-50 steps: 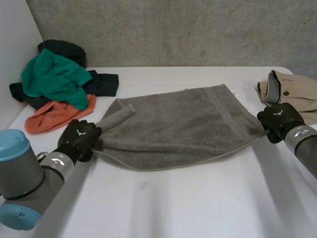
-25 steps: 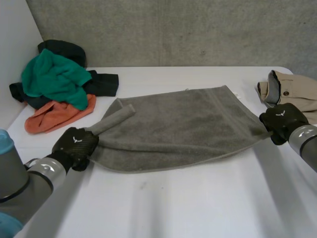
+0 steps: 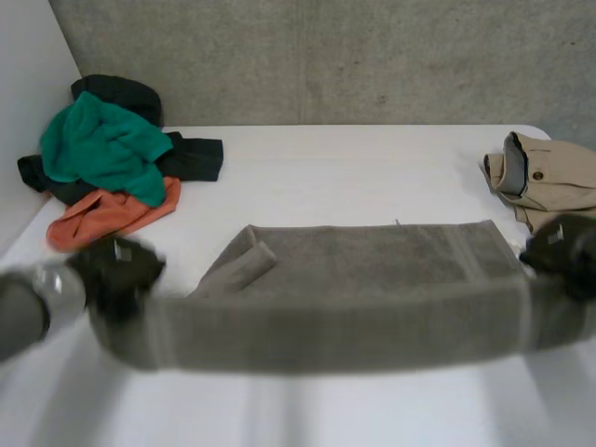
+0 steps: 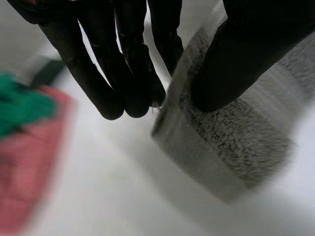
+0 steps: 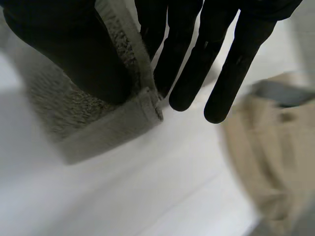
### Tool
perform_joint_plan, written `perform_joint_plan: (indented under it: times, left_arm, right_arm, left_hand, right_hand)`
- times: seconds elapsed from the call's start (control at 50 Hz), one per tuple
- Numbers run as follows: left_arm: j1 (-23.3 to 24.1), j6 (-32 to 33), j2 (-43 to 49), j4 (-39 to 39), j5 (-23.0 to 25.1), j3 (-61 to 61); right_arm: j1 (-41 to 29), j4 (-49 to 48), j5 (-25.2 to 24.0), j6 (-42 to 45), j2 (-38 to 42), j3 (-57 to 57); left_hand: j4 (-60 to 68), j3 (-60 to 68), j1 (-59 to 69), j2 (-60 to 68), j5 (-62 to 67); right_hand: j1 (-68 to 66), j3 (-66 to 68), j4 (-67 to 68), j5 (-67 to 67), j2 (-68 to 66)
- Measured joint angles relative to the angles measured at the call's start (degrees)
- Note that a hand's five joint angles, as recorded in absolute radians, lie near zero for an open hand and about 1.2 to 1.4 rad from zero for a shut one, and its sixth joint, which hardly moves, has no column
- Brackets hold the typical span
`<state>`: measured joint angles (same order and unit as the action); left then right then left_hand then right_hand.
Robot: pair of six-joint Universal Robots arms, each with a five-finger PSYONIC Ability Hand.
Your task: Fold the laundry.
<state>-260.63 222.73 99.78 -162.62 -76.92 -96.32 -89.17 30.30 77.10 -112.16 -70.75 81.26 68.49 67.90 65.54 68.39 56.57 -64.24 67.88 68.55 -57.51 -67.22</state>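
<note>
Grey towel (image 3: 372, 265) is pinched at two corners by left hand (image 4: 123, 59) and right hand (image 5: 187, 49); the lifted edge should be kept taut and level.

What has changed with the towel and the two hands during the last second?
Both hands moved apart and drew the grey towel toward the robot: its far edge slid nearer, and its near edge now stretches taut between the left hand and the right hand. Each hand kept its pinch on a towel end, thumb against fingers. The pile of clothes and the beige garment stayed where they were.
</note>
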Motion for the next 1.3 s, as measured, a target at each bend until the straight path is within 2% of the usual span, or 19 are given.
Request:
perform_joint_plan:
  times: [0.08,0.12,0.16,0.18,0.28,0.34,0.48,0.66,0.74,0.86,0.92,1.0,1.02,1.1,1.18,1.24,1.3]
  left_arm:
    - [1.6,-4.7,2.5,-7.5,-2.8,12.2]
    - [2.0,-8.7,3.0,-13.5,-4.4,19.6]
    - [2.1,-10.7,3.1,-16.3,-5.2,22.5]
    - [2.2,-14.6,2.9,-21.5,-6.6,26.7]
    - [1.8,-23.6,1.7,-31.4,-9.3,32.1]
    - [1.6,-27.1,1.5,-33.4,-9.7,32.5]
    - [1.1,-29.1,2.7,-31.0,-9.1,28.3]
    - [0.5,-27.1,5.5,-30.7,-7.4,13.7]
    - [0.7,-24.5,6.7,-32.1,-5.5,6.9]
    - [-0.1,-16.7,6.7,-31.7,-2.2,-6.5]
    - [-1.1,-12.7,4.4,-27.8,-1.9,-11.4]
    - [-3.0,-4.4,-2.7,-15.0,-1.5,-18.4]
    - [-3.2,-3.7,-3.4,-13.8,-1.4,-18.8]
    - [-4.2,2.7,-10.3,-1.1,0.6,-22.3]
    - [-4.0,4.7,-12.2,1.8,2.8,-21.5]
    - [-3.4,4.1,-10.0,-0.7,3.1,-18.7]
    - [-2.2,2.3,-4.8,-5.9,1.1,-13.4]
  right_arm:
    - [-2.3,-6.3,2.2,-6.4,2.7,-10.4]
    - [-3.2,-13.1,4.4,-13.6,3.5,-17.6]
    - [-3.4,-15.8,5.1,-16.5,3.6,-19.7]
    - [-3.6,-21.9,6.4,-22.9,3.4,-23.4]
    - [-3.1,-36.3,7.1,-35.1,0.8,-25.8]
    - [-2.9,-41.5,6.2,-38.3,-0.8,-24.1]
    - [-3.9,-43.8,3.7,-38.8,-1.6,-19.1]
    - [-4.9,-37.3,0.7,-35.5,3.5,-12.8]
    - [-4.8,-33.9,0.3,-32.8,6.4,-9.4]
    - [-2.9,-25.3,0.8,-23.7,8.6,-1.4]
    - [-1.0,-19.4,1.1,-18.4,6.7,2.3]
    - [3.8,-7.4,0.8,-8.3,0.7,7.9]
    - [4.3,-6.4,0.7,-7.4,0.1,8.3]
    - [8.8,3.1,-1.4,1.5,-5.2,11.0]
    - [9.4,3.9,-3.3,2.9,-6.1,10.8]
    - [8.4,1.0,-4.0,1.1,-4.6,9.5]
    - [6.4,-4.9,-4.0,-2.6,-1.5,7.1]
  left_hand:
    - [0.0,0.0,0.0,0.0,0.0]
    - [0.0,0.0,0.0,0.0,0.0]
    - [0.0,0.0,0.0,0.0,0.0]
    - [0.0,0.0,0.0,0.0,0.0]
    - [0.0,0.0,0.0,0.0,0.0]
    - [0.0,0.0,0.0,0.0,0.0]
    - [0.0,0.0,0.0,0.0,0.4]
    - [0.0,0.0,0.0,0.0,0.6]
    - [0.0,0.0,0.0,0.0,0.6]
    - [0.0,0.0,0.0,0.0,0.6]
    - [0.0,0.0,0.0,0.0,0.6]
    - [0.0,0.0,0.0,0.0,0.6]
    - [0.0,0.0,0.0,0.0,0.6]
    - [0.0,0.0,0.0,0.0,0.6]
    - [0.0,0.0,0.0,0.0,0.6]
    - [0.0,0.0,0.0,0.0,0.6]
    - [0.0,0.0,0.0,0.0,0.6]
  right_hand:
    - [0.0,0.0,0.0,0.0,0.0]
    - [0.0,0.0,0.0,0.0,0.0]
    - [0.0,0.0,0.0,0.0,0.0]
    - [0.0,0.0,0.0,0.0,0.0]
    - [0.0,0.0,0.0,0.0,0.0]
    - [0.0,0.0,0.0,0.0,0.0]
    - [0.0,0.0,0.0,-0.5,0.0]
    - [0.0,0.0,0.0,-0.5,0.0]
    - [0.0,0.0,0.0,-0.6,0.0]
    - [0.0,0.0,0.0,-0.6,0.0]
    - [0.0,0.0,0.0,-0.6,0.0]
    - [0.0,0.0,0.0,-0.6,0.0]
    - [0.0,0.0,0.0,-0.6,0.0]
    - [0.0,0.0,0.0,-0.6,0.0]
    - [0.0,0.0,0.0,-0.6,0.0]
    - [0.0,0.0,0.0,-0.6,0.0]
    - [0.0,0.0,0.0,-0.6,0.0]
